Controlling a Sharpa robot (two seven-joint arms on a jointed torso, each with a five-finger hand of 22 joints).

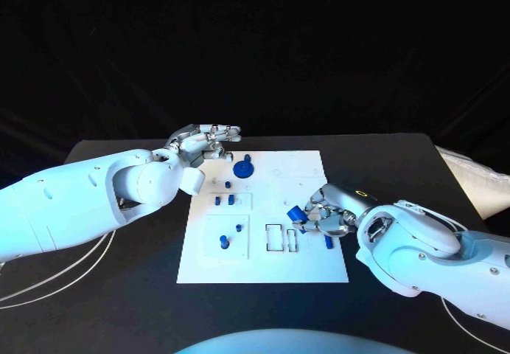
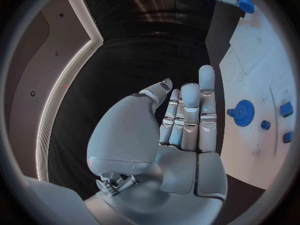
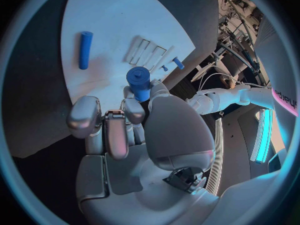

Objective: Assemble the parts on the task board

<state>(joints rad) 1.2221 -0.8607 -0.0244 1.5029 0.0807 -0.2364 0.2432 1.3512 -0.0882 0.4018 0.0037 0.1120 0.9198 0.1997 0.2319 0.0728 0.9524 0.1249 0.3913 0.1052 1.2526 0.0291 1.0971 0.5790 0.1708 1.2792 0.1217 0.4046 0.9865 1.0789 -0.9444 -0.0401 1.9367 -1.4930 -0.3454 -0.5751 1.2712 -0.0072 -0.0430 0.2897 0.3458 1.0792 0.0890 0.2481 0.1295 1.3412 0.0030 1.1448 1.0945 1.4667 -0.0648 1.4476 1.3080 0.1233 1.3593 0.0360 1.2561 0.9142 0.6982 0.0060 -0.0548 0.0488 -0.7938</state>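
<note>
The white task board [image 1: 271, 254] lies in the middle of the black table. My right hand [image 1: 327, 212] hovers at the board's right edge and pinches a short blue cylinder [image 3: 139, 81], also seen as a blue part [image 1: 295, 214] at its fingertips beside the rectangular slots [image 1: 274, 237]. A blue rod [image 3: 85, 50] lies flat on the board near that hand. A blue gear [image 1: 245, 171] sits at the board's far side, with small blue pegs [image 1: 223, 200] nearer the middle. My left hand [image 1: 207, 140] hangs off the board's far left corner, fingers stretched out and holding nothing [image 2: 187, 120].
Two more small blue pieces [image 1: 224, 240] stand in a recessed square on the board's left half. Black table [image 1: 117, 280] shows on both sides of the board. A pale object [image 1: 473, 181] rests at the table's right edge.
</note>
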